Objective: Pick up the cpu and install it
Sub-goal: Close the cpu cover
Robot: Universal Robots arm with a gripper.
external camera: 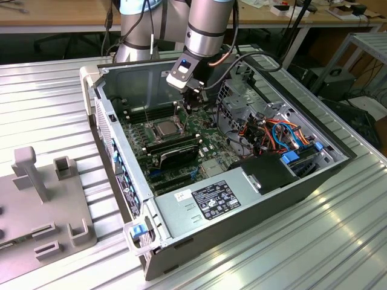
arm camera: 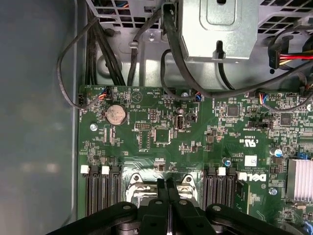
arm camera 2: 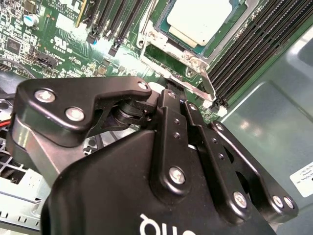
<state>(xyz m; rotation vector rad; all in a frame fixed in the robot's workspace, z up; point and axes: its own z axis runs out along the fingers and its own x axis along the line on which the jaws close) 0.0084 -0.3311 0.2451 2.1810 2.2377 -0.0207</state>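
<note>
The pincer [external camera: 192,109] hangs inside the open computer case [external camera: 121,151], its two fingers [arm camera: 162,192] clenched flat against each other with nothing seen between them, just above the green motherboard [arm camera: 195,142]. The cpu [external camera: 164,128] lies flat within the metal socket frame [arm camera 2: 164,53], at about eight o'clock from the pincer in the exterior view, with black memory sticks [external camera: 175,152] at its five o'clock. The case rests on a ribbed metal desk [external camera: 290,241]. I judge the cpu light, thin and stiff, its smooth grey lid slippery and its underside contacts fragile, so a hold belongs on two opposite edges, kept level, never pressing on the faces
</note>
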